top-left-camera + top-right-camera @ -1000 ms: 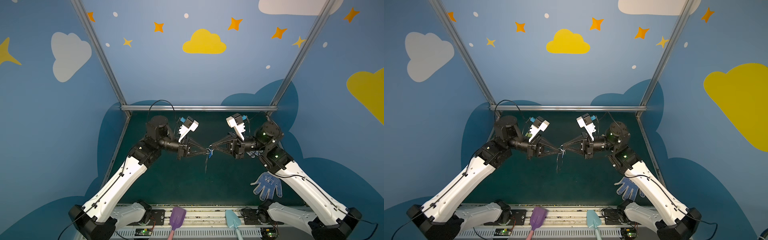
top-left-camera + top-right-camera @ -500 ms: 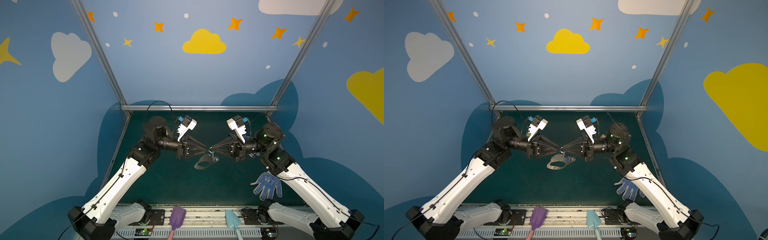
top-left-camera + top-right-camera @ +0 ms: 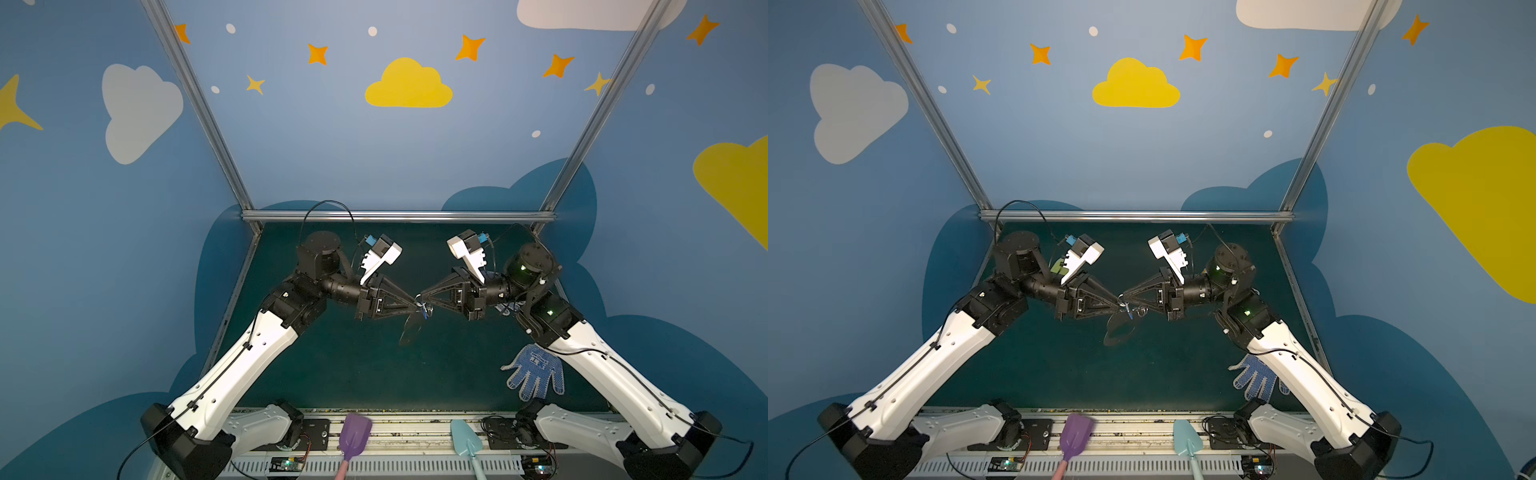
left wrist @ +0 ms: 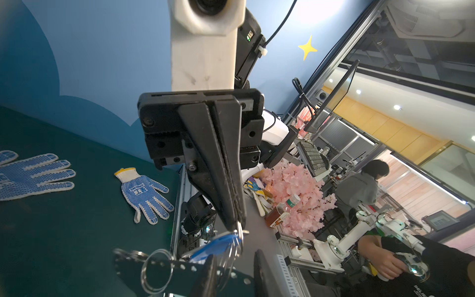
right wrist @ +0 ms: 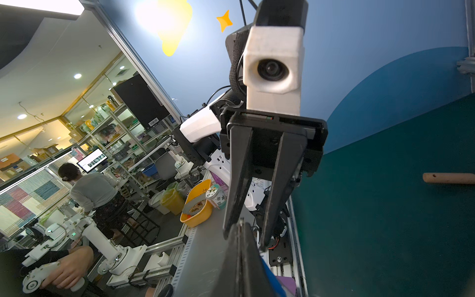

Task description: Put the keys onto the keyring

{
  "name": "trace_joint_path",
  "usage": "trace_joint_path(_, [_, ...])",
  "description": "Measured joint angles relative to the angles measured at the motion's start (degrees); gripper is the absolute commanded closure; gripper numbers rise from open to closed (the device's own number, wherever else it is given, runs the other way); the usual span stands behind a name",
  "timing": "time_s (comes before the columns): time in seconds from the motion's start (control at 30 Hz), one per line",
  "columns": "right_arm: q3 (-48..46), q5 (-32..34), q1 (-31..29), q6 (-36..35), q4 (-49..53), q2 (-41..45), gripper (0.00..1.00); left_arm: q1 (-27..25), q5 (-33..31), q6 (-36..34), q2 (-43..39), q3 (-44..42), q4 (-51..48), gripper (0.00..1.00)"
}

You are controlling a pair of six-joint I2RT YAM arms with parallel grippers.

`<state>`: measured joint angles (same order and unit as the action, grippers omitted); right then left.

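Both grippers meet tip to tip above the green mat. My right gripper [image 3: 422, 297] [image 4: 235, 223] is shut on the thin metal ring of the keys [image 4: 237, 237], whose blue tag [image 4: 213, 244] hangs beside it. The keyring [image 3: 409, 330] [image 3: 1119, 328], a dark plate with a row of holes [image 4: 180, 267], hangs tilted under the tips. A loose metal ring [image 4: 156, 270] dangles from its edge. My left gripper [image 3: 417, 308] [image 4: 235, 257] is open, and the plate's end and the ring wires lie in the gap between its jaws. In the right wrist view my own shut jaws hide the keys.
A blue-dotted work glove [image 3: 536, 372] [image 4: 144, 195] lies on the mat by the right arm, with another glove [image 4: 33, 174] farther back. A purple scoop [image 3: 353, 432] and a light blue scoop [image 3: 465, 440] rest on the front rail. A wooden stick [image 5: 448, 178] lies on the mat.
The left gripper opened and drew back from the right gripper, letting the plate swing out flat. It has since come back to the right gripper's tips with narrower jaws, and the plate hangs steeper.
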<state>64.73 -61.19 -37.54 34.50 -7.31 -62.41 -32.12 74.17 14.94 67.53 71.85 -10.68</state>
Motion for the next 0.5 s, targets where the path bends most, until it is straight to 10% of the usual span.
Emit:
trace_joint_path(0.13, [0.0, 0.0, 0.1, 0.2, -0.2, -0.1, 1.00, -0.2, 0.2, -1.0, 0.5, 0.3, -1.3, 0.96])
trace_joint_path(0.5, [0.0, 0.1, 1.0, 1.1, -0.7, -0.1, 1.00, -0.1, -2.1, -3.0, 0.0, 0.7, -2.5, 0.96])
